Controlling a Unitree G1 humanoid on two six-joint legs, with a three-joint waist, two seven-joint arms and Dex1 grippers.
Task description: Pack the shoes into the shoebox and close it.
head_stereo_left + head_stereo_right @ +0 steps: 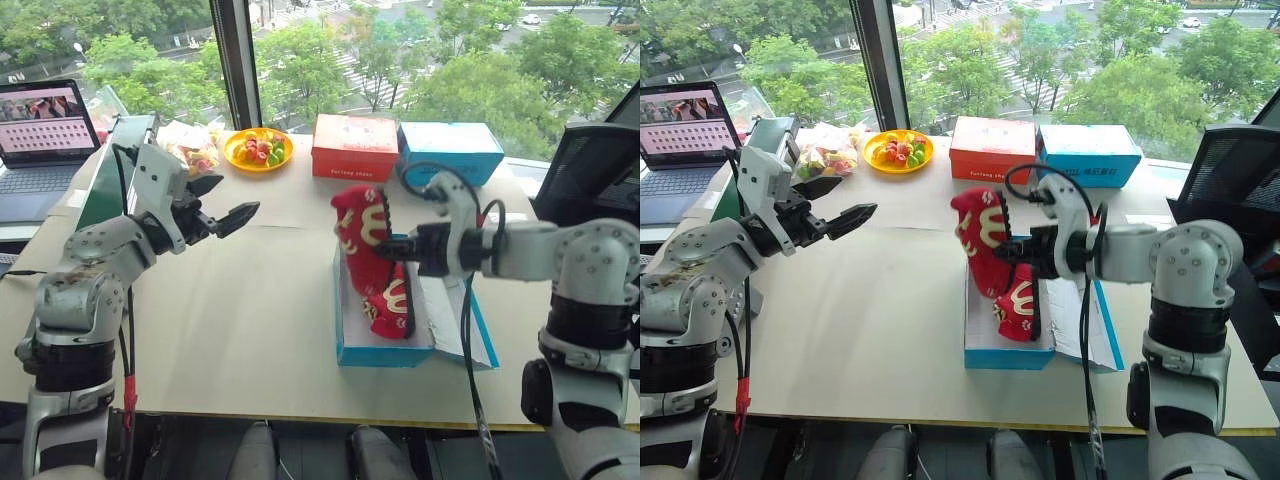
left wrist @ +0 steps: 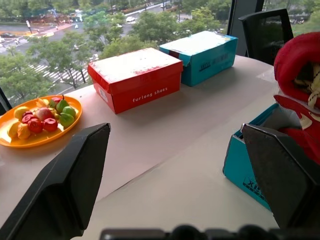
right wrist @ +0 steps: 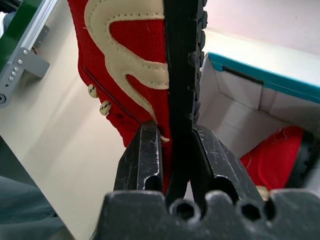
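Above the open shoebox (image 1: 385, 352), right end effector (image 1: 383, 251) pinching one red shoe (image 1: 360, 232); left end effector (image 1: 223, 203) spread.

shoes (image 1: 375, 262) – 2 | boxes (image 1: 354, 146) – 3 | fruit plate (image 1: 258, 150) – 1 | laptop (image 1: 45, 125) – 1

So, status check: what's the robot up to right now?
Right gripper shut on one red shoe, above the open blue shoebox. Other shoe already inside. Left gripper open, empty. Nothing in the way.
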